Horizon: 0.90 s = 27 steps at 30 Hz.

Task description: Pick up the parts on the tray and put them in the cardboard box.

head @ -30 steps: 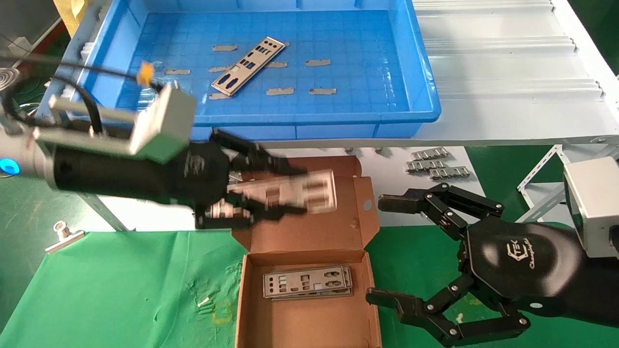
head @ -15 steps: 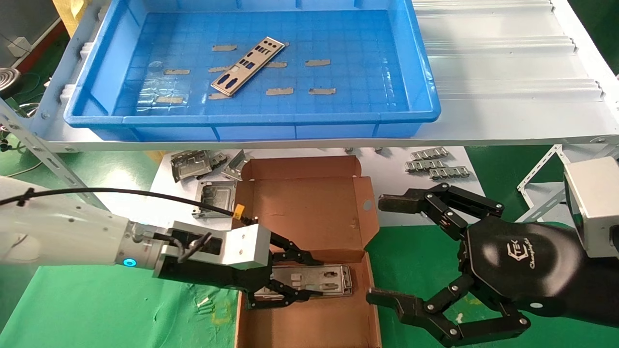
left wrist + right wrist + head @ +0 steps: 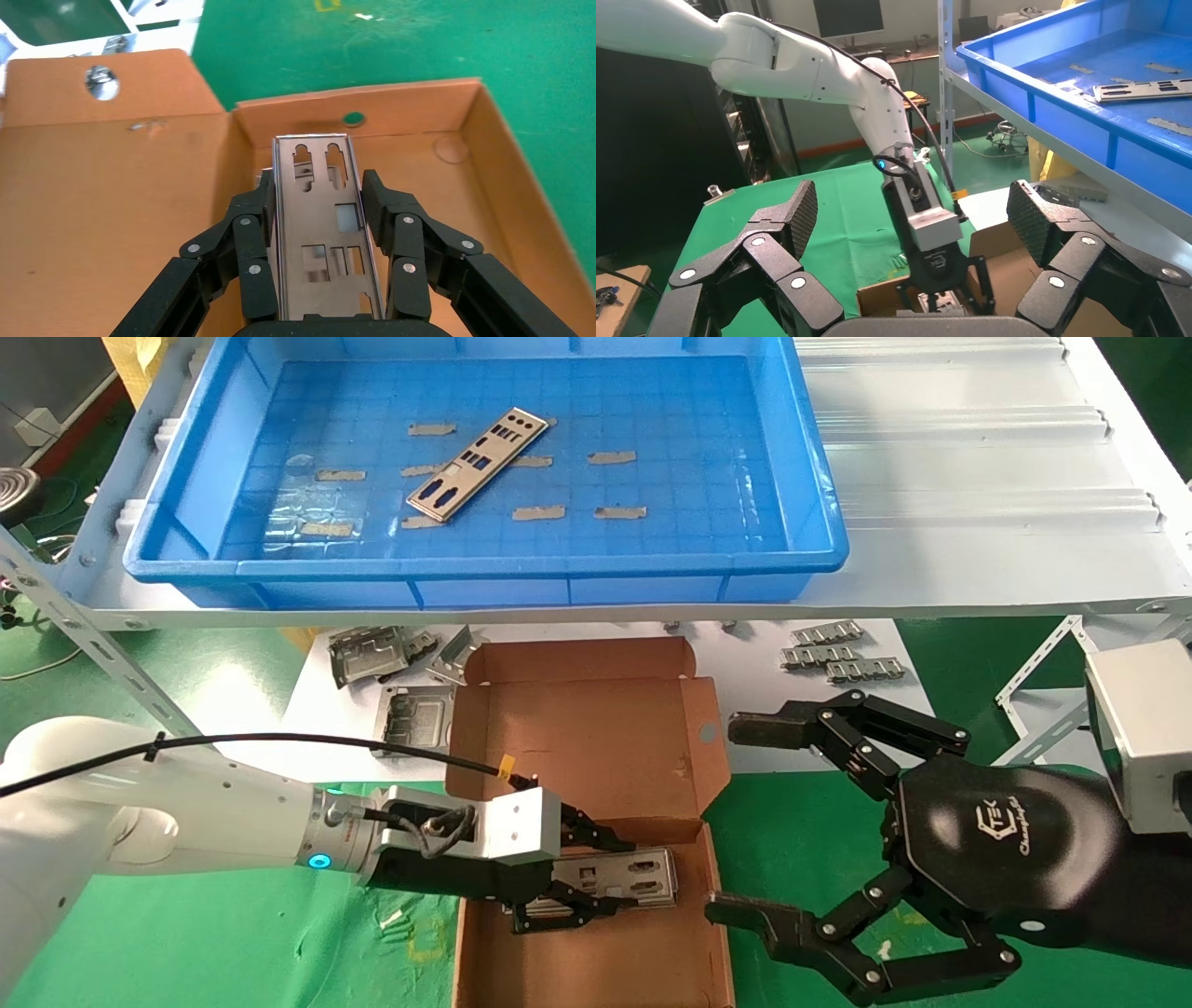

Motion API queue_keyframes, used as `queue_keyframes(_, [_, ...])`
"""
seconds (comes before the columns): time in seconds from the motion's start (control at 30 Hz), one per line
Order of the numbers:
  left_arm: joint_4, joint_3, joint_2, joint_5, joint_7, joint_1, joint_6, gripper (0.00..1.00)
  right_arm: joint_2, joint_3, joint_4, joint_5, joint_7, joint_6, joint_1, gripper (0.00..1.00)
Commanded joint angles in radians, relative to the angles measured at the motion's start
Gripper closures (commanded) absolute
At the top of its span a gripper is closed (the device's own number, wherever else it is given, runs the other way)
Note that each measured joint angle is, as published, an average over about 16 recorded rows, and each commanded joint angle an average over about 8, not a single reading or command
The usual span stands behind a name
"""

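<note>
The part (image 3: 322, 232) we are carrying now sits low inside the cardboard box (image 3: 596, 952), lying along the stack of plates already there, with our left tool (image 3: 596, 887) pinching it by its long edges; in the left wrist view the black fingers (image 3: 383, 210) press against both sides of the plate. A second ago this plate was held up over the open lid, and half a second ago it had been lowered into the box; since then our left tool has moved a little further toward the box's right wall. We judge that the placing step is nearly done and that what remains is to spread the tool and lift clear without dragging the stack. One more part (image 3: 478, 463) lies at a slant on the floor of the tray (image 3: 819, 505), beyond the box and above it on the shelf, among short tan tape strips (image 3: 616, 512), so at least one more trip seems needed. Our right tool (image 3: 792, 822) hangs just beside the box's right wall, spread wide and holding nothing. Grey stamped frames (image 3: 410, 714) rest on the desk left of the box lid.
</note>
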Motion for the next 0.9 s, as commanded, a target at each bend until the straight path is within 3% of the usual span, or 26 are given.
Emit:
queue_keyframes(0.03, [0.028, 0.002, 0.015, 0.004, 0.015, -0.004, -0.008, 0.00, 0.000, 0.000, 0.000, 0.000, 0.000, 0.000, 0.000, 0.00])
queue_keyframes(0.37, [0.120, -0.008, 0.034, -0.012, 0.039, -0.029, 0.044, 0.00, 0.000, 0.000, 0.000, 0.000, 0.000, 0.000, 0.000, 0.00])
queue_keyframes(0.67, [0.155, -0.042, -0.002, -0.080, -0.035, -0.039, 0.200, 0.00, 0.000, 0.000, 0.000, 0.000, 0.000, 0.000, 0.000, 0.00])
queue_keyframes(0.9, [0.126, -0.060, -0.035, -0.121, -0.066, -0.023, 0.235, 0.00, 0.000, 0.000, 0.000, 0.000, 0.000, 0.000, 0.000, 0.00])
